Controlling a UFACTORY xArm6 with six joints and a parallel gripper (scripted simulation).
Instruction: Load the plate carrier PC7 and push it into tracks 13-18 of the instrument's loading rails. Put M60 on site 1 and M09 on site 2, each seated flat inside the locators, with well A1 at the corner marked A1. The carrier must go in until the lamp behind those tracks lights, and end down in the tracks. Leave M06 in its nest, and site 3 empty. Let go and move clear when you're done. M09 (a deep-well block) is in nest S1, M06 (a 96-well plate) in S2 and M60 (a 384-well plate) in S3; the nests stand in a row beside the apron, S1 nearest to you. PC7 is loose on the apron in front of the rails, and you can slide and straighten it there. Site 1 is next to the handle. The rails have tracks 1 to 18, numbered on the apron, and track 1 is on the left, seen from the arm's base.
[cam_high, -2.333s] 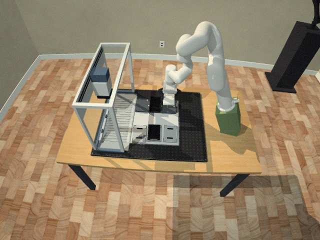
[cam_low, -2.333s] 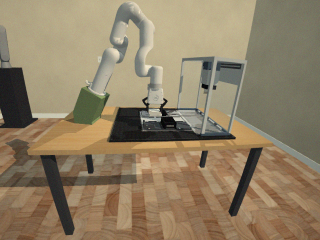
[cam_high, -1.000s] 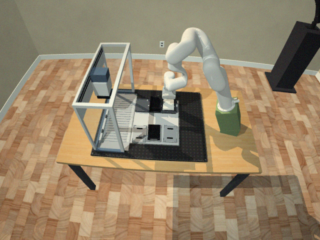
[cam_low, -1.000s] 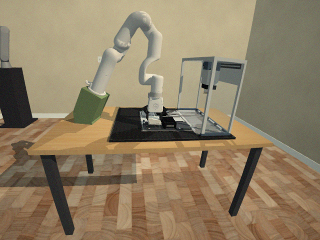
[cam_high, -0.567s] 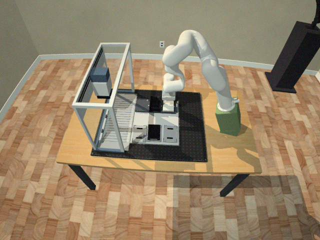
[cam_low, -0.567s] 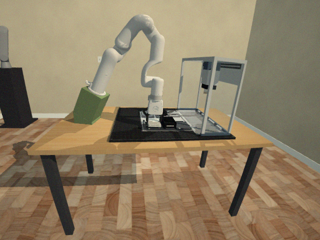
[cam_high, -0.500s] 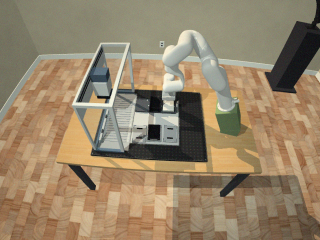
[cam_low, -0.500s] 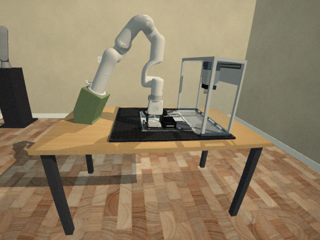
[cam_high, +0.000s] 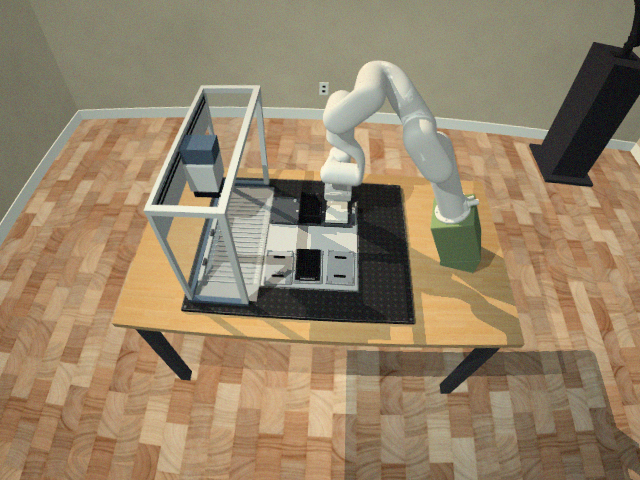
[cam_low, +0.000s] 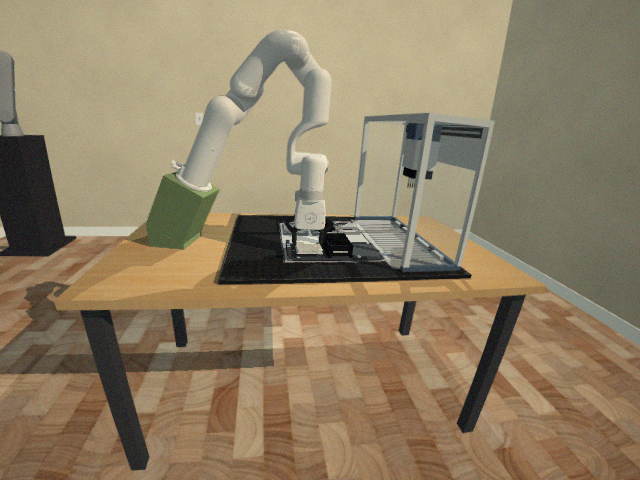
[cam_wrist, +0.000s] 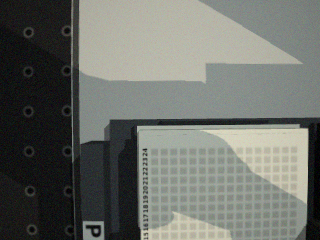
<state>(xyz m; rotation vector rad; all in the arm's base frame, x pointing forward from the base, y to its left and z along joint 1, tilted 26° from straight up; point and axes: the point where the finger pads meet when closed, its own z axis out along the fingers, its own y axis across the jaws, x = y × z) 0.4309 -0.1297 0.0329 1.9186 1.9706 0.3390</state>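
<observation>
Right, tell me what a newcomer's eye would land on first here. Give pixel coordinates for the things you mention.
Probably the big white arm (cam_high: 382, 82) (cam_low: 284, 49), arching from its green block (cam_high: 457, 242) (cam_low: 180, 214) down over the black mat (cam_high: 385, 268) (cam_low: 253, 268). Next, the pale-framed instrument (cam_high: 240, 149) (cam_low: 421, 180) at the mat's far end from that block, with a blue-topped head hanging inside.

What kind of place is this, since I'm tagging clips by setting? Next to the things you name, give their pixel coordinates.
Probably a laboratory, perhaps a mock-up: a gridded well plate (cam_wrist: 225, 175), a framed instrument (cam_high: 240, 149) (cam_low: 417, 206) with a downward-pointing head of thin tips, and a robot arm (cam_high: 356, 111) (cam_low: 316, 98) on a table suggest automated sample handling.
</observation>
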